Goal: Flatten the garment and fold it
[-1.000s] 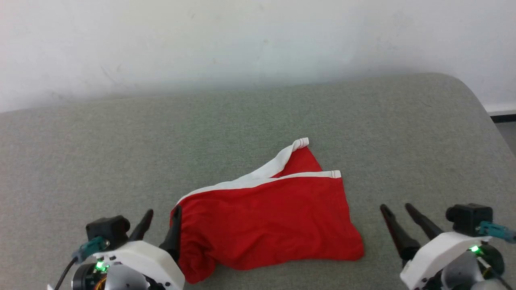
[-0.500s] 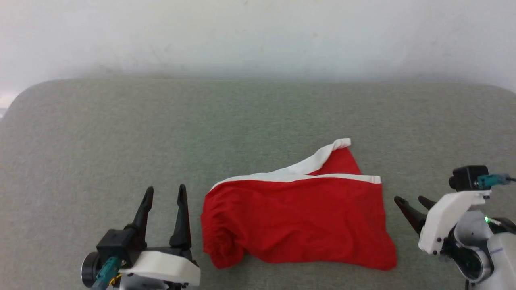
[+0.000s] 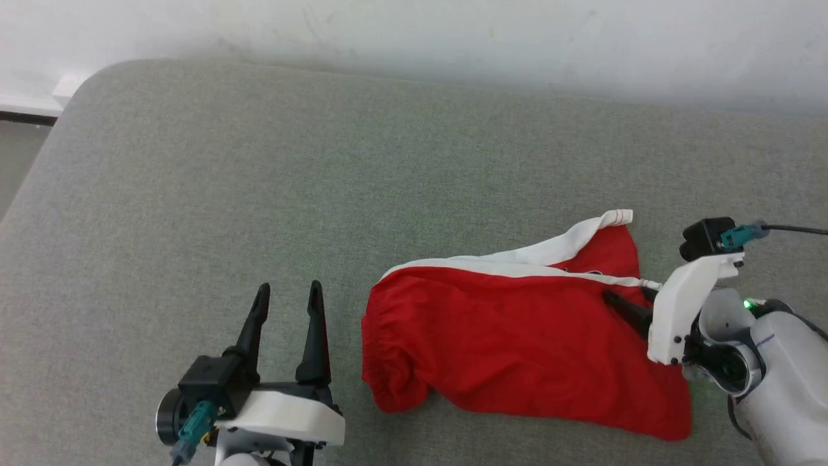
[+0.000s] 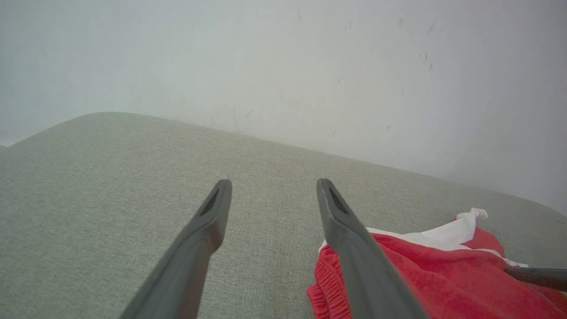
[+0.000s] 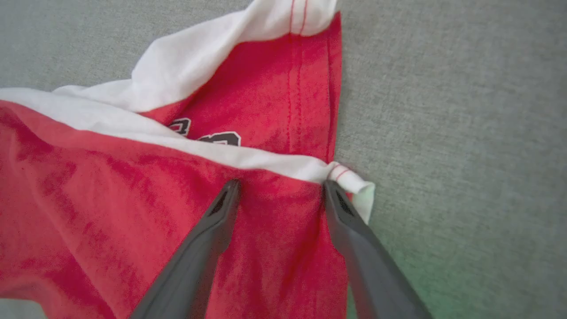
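Grey cushion (image 3: 194, 162) against a white wall (image 3: 453, 32). The head camera has swung since a second ago, so the cushion's left corner is now in view. That shift is the camera, not the things.

The red shorts (image 3: 504, 343) lie loosely spread right of centre, with the gathered waistband (image 3: 381, 349) at their left end and the white trim (image 5: 266, 161) along the far edge. Part of a dark-and-white print (image 5: 221, 138) peeks out under the trim.

Right gripper (image 3: 626, 294): earlier it was off the shorts' right edge, now it is over their far right corner. Its fingers are spread wide with nothing clamped. In the right wrist view the tips (image 5: 281, 183) sit on the red cloth just below the trim, one at the rolled hem corner. Whether they press down can't be told.

Left gripper (image 3: 289, 287): a second ago it was against the waistband end, now it is just beside it and not touching. Fingers apart, empty, over bare cushion (image 4: 274, 182).
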Controlling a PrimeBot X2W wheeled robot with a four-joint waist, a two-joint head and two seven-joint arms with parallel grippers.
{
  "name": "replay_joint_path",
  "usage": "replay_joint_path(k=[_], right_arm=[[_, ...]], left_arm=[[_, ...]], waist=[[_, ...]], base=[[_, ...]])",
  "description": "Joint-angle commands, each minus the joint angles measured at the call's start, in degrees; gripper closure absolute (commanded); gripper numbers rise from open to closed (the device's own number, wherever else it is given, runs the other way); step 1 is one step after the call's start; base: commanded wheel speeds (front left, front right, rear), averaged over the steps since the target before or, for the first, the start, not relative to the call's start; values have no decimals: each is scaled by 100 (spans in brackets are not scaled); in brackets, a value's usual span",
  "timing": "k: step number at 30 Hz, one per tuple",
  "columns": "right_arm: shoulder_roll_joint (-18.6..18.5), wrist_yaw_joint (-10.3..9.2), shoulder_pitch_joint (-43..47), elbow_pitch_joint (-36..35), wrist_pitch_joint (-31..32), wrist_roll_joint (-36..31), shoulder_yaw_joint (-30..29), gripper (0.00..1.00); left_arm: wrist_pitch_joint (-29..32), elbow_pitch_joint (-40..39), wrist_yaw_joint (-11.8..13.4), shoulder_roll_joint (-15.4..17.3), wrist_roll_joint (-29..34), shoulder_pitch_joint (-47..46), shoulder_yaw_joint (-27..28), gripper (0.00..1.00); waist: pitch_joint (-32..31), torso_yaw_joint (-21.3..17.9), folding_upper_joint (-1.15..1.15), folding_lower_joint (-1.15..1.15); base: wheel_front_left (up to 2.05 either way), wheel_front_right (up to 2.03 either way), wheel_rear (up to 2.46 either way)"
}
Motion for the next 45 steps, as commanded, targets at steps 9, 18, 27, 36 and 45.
replay_joint_path(k=[9,18,27,36,45], right_arm=[[76,-2,47,448,481,922,818,100],[-389,-2,782,-313,-801,1187,406,100],[-794,-2,1727,-1024,-967,1142,-751,100],[-433,-2,1668,-1971,-442,965,-1216,100],[973,-2,1274,-2759,310,608,-553,100]], left_arm=[[-66,137,-98,-9,92,-189,-1,0],[-69,133,-58,99,85,14,83,0],[12,52,-34,184,63,114,65,0],[50,27,-27,176,64,63,-13,0],[30,96,-27,145,25,29,-48,0]], waist=[[-38,-72,0,-1],[-361,-353,0,-1],[-501,-572,0,-1],[-479,-443,0,-1],[-558,-149,0,-1]], base=[[0,0,0],[0,0,0],[0,0,0],[0,0,0],[0,0,0]])
